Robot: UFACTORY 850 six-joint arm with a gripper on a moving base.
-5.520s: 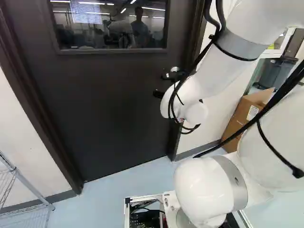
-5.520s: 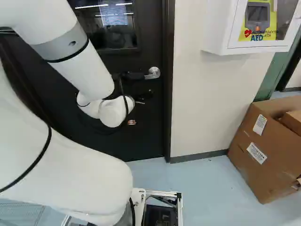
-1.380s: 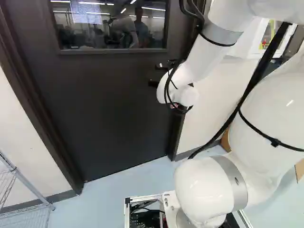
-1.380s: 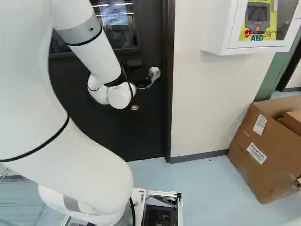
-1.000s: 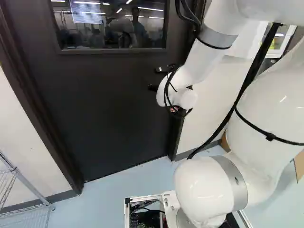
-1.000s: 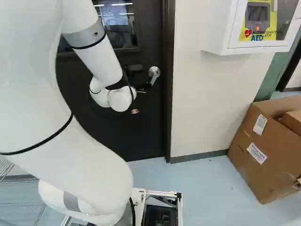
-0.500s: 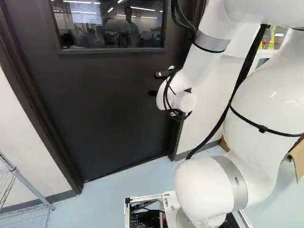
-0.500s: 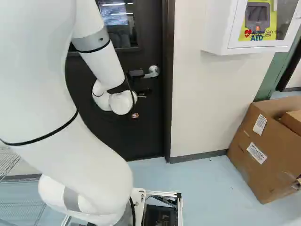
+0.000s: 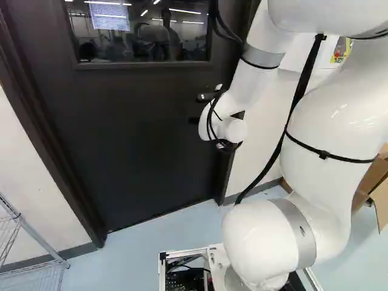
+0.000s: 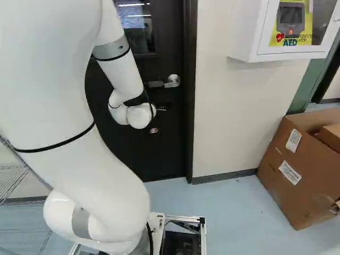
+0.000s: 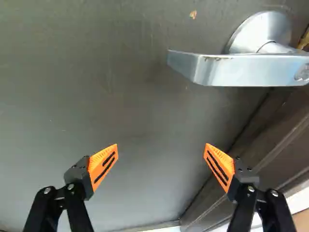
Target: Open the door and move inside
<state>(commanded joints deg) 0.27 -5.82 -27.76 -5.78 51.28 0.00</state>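
The dark door (image 9: 139, 133) stands in its frame; whether it is slightly ajar I cannot tell. Its silver lever handle (image 10: 172, 81) is level. My gripper (image 10: 163, 107) is just below the lever, partly hidden by the white wrist. In the wrist view the gripper (image 11: 161, 151) is open, its orange pads (image 11: 103, 163) wide apart with only the door's surface ahead. The lever (image 11: 236, 71) lies outside the fingers, above them on the door, untouched.
The door frame (image 10: 189, 111) and a pale wall (image 10: 228, 122) flank the handle. A white wall cabinet (image 10: 249, 32) and cardboard boxes (image 10: 297, 164) are further right. A wire shelf (image 9: 27, 227) stands at the left of the left base view.
The lever, tipped down about a second ago, is level again. My arm's elbow has shifted left in the left base view. Reflections in the door window shifted, suggesting slight door movement. The base stayed put.
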